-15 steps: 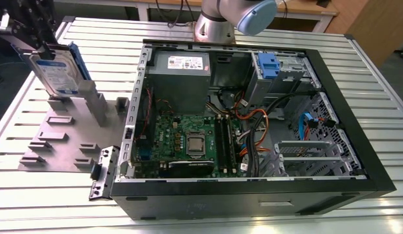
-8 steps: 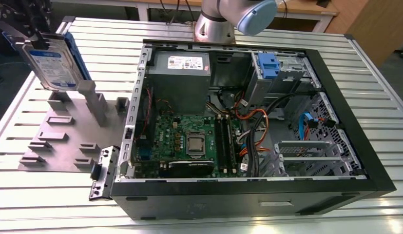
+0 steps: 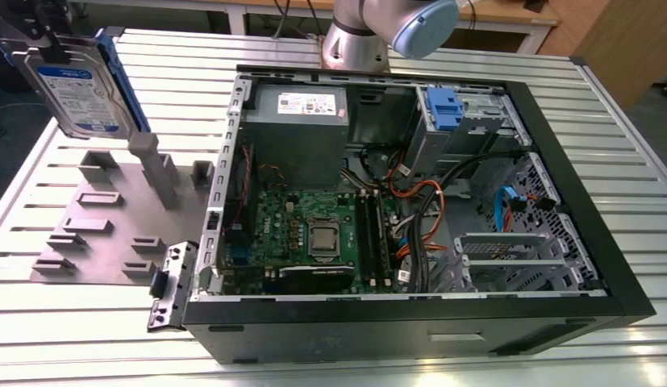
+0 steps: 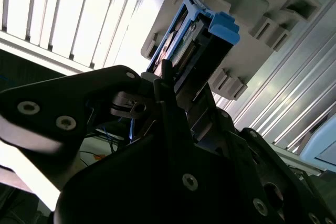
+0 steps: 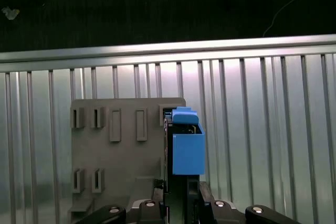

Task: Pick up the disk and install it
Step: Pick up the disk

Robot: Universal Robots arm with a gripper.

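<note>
Disk (image 3: 81, 89) pickup looks done, installation not: on the counter (image 3: 635, 161), the open computer case (image 3: 419, 201) has not received it. It hangs above the grey holder plate (image 3: 107, 218), at the exterior view's left, clamped between the fingers (image 4: 169, 98).

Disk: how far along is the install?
Done: the disk looks lifted off the grey holder. In hand: the end effector is clamped on it, holding it above the holder. Left: the install; the disk is outside the computer case, on the exterior view's left.
</note>
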